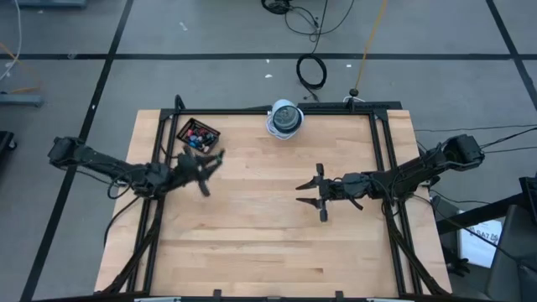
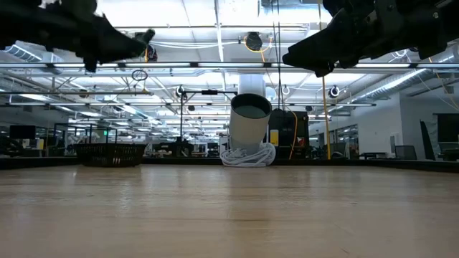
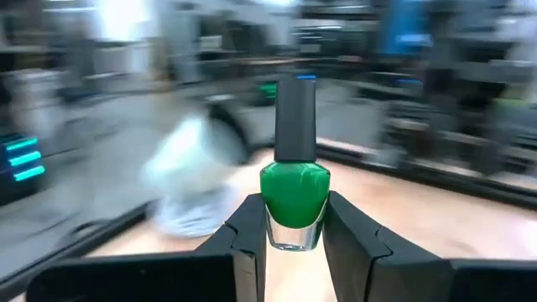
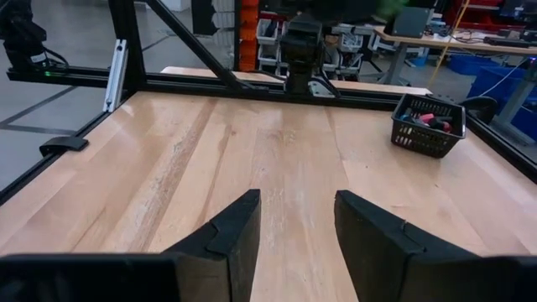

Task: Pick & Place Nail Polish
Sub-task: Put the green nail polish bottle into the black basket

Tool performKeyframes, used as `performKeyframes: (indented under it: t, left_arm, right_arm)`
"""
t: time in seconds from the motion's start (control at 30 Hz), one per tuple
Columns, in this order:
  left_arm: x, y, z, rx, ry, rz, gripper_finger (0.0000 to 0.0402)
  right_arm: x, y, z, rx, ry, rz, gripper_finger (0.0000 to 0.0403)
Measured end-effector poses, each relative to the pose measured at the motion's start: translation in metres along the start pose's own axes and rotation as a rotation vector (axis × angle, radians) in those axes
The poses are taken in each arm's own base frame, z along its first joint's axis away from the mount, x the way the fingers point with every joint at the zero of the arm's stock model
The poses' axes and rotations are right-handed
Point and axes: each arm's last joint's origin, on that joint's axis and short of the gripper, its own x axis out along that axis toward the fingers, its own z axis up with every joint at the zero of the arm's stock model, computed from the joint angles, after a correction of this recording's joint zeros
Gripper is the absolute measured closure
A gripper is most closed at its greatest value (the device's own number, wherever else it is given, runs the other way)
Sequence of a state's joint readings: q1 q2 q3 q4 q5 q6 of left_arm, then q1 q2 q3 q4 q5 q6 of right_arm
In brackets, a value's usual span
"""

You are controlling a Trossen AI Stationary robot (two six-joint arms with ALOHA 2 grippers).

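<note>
The left gripper (image 3: pixel 294 220) pinched a green bottle (image 3: pixel 294 195) upright, cap up, above the table's far left, just beside the basket (image 1: pixel 200 132). The right gripper (image 1: pixel 309 193) hovered mid-table, spread, empty.

My high camera looks straight down on the whole worktop (image 1: pixel 268 226), both arms and the surrounding floor. My low camera sits at worktop level, facing level across into the hall; it shares the white lamp (image 2: pixel 250 129) and black basket (image 2: pixel 111 153) with the overhead view. The left wrist camera looks close past its fingers (image 3: pixel 247 239) toward the blurred room. The right wrist camera faces along the worktop, catching the basket too.
</note>
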State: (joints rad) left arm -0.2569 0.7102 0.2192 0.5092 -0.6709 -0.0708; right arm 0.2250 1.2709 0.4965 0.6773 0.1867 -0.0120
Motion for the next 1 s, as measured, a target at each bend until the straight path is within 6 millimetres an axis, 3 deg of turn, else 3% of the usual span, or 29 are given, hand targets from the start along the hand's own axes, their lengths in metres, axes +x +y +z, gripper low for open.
performKeyframes:
  t: [0.23, 0.5, 0.7, 1.0]
  left_arm:
    - [0.011, 0.034, -0.006, -0.064, 0.015, 0.442, 0.0327]
    - [0.015, 0.083, -0.030, -0.256, 0.173, 0.694, 0.0327]
    - [0.011, 0.109, -0.037, -0.352, 0.269, 0.769, 0.0327]
    - [0.012, 0.123, -0.046, -0.409, 0.360, 0.770, 0.0328]
  right_arm:
    - [0.000, -0.001, 0.000, 0.002, 0.000, -0.004, 0.0257]
    - [0.000, -0.001, 0.000, 0.003, 0.000, -0.004, 0.0257]
    - [0.000, -0.001, 0.000, 0.002, 0.001, -0.004, 0.0257]
    - [0.000, -0.001, 0.000, 0.004, 0.001, -0.004, 0.0257]
